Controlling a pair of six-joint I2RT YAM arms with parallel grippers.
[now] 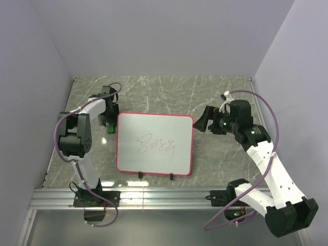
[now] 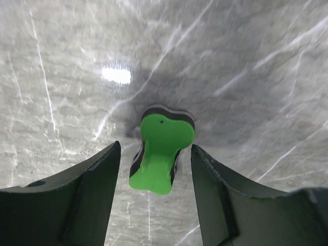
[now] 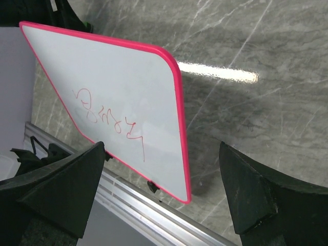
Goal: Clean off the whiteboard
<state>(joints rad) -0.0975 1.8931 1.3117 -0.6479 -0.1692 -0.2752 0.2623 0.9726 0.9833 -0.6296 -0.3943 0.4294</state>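
The red scribble (image 1: pixel 156 146) on the whiteboard (image 1: pixel 128 154) isn't wiped yet; the left claw (image 2: pixel 155 151) sits open around the eraser (image 2: pixel 163 134), and the right claw (image 1: pixel 201 121) is open and empty.

Glossy whiteboard (image 1: pixel 154 123), polished marble-look table (image 1: pixel 154 92), foam eraser (image 2: pixel 159 154)

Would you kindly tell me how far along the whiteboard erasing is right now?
Done: nothing wiped; the red scribble sits intact on the whiteboard. In hand: the left gripper straddles the green eraser on the table, jaws open with gaps either side. The right gripper hangs open by the board's right edge. Remaining: grasp the eraser, wipe the scribble.
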